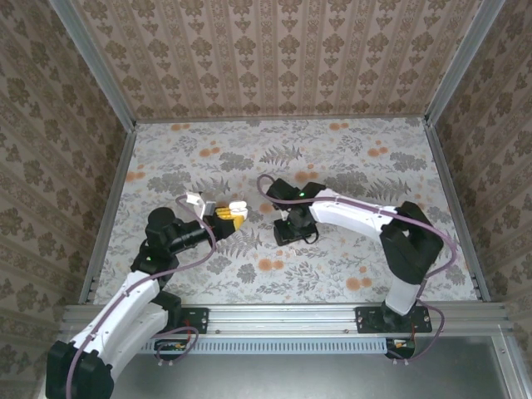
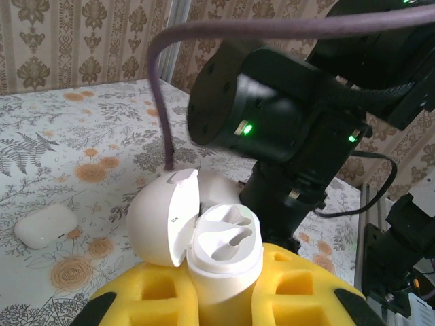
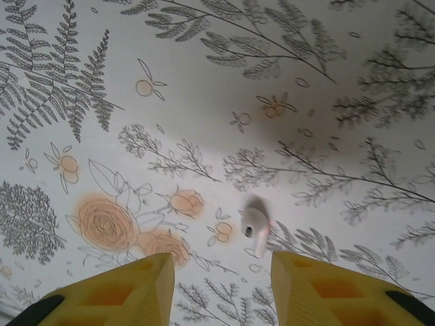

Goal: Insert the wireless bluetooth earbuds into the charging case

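the earbud (image 3: pixel 255 227) on the worktop was a soft white blur, its stem indistinct. the fingers (image 3: pixel 122 292) of the right gripper (image 3: pixel 221 265) were cut off by the bottom edge. the charging case (image 2: pixel 224 255) lost its lower body between the yellow pads (image 2: pixel 146 295) of the left gripper (image 2: pixel 224 305). a white shape (image 2: pixel 219 183) behind its lid (image 2: pixel 163 217) was too hidden to name. from above, the right gripper's fingertips lay hidden under its black wrist (image 1: pixel 293 223).

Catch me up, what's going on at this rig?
The left gripper is clamped on an open white plastic charging case. Its lid is flipped back and both sockets look empty. The right gripper hangs open over a tiny white plastic earbud lying on the floral table, without touching it. A closed white rounded case lies on the table nearby.
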You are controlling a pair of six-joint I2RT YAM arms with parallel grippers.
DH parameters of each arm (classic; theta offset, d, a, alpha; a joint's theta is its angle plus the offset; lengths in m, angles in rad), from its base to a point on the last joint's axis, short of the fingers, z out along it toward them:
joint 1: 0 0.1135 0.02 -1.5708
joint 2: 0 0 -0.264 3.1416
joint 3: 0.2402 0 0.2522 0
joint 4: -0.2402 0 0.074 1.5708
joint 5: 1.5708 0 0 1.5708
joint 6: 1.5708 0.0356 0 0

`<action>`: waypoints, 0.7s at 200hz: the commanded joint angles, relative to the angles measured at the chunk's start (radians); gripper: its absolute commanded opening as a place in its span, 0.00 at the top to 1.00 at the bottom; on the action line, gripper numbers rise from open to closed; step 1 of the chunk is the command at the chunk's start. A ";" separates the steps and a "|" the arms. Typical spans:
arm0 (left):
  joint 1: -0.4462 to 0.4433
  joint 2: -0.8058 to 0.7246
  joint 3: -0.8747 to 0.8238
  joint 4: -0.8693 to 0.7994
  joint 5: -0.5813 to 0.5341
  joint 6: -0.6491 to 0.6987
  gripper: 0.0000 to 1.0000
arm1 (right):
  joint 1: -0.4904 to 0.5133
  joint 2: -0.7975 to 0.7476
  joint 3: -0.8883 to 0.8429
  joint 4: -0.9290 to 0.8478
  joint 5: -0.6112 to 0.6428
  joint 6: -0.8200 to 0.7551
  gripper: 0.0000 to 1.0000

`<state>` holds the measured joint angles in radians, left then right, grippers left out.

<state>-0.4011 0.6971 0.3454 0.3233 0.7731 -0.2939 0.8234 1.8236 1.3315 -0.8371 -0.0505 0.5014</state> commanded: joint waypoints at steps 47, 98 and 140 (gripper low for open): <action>0.017 -0.051 -0.022 -0.028 -0.014 0.021 1.00 | 0.023 0.115 0.074 -0.133 0.106 0.051 0.63; 0.018 -0.048 -0.019 -0.025 -0.013 0.021 1.00 | 0.023 0.156 0.070 -0.137 0.098 0.051 0.64; 0.018 -0.047 -0.019 -0.023 -0.015 0.019 1.00 | 0.022 0.178 0.062 -0.132 0.098 0.047 0.66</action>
<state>-0.3908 0.6590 0.3336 0.2905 0.7612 -0.2932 0.8463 1.9762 1.3811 -0.9268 0.0235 0.5316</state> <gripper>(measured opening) 0.146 0.348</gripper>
